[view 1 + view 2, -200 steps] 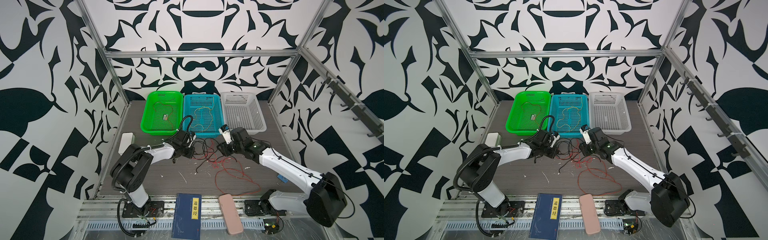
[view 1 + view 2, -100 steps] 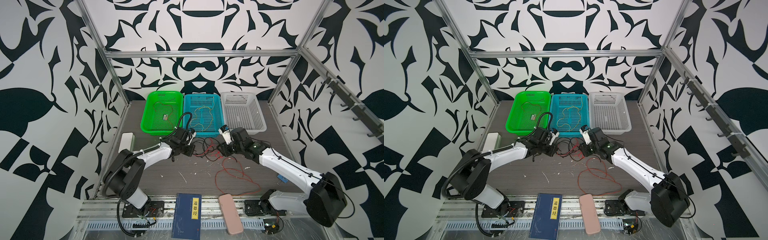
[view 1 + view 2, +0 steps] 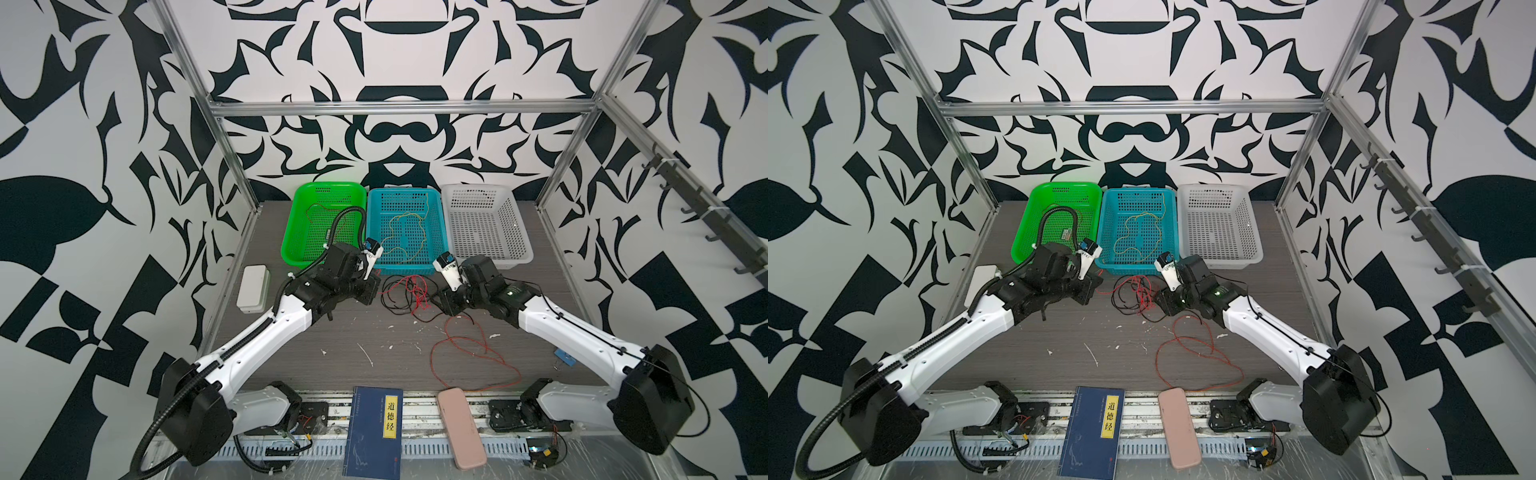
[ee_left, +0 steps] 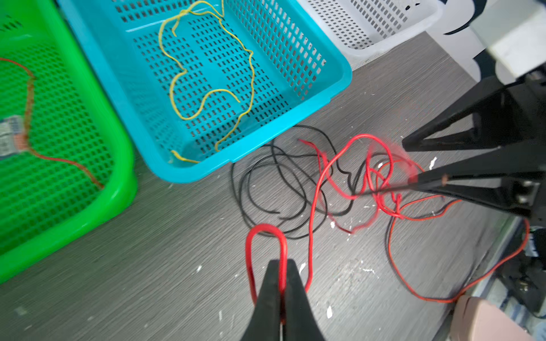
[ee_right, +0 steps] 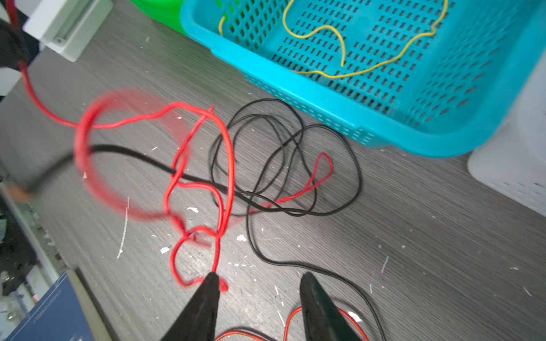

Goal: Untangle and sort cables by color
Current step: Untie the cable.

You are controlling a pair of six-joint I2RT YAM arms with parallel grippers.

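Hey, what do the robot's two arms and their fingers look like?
The left arm and right arm have white shells with black joints. A black corrugated hose runs along the left arm. The fingers are black, tapered wedges.

Walls [image 3: 415, 50]: black-and-white leaf-pattern print, all sides. Aluminium frame [image 3: 399, 107], upper centre. Tabletop [image 3: 395, 357]: grey woodgrain (white flecks). Hook rail [image 3: 706, 204], right.

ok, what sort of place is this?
Probably a lab cell for recording robot work: a metal frame with patterned walls boxes it in, the left arm and right arm are mounted at the table edge, and cables lie before a green basket, blue basket and white basket.
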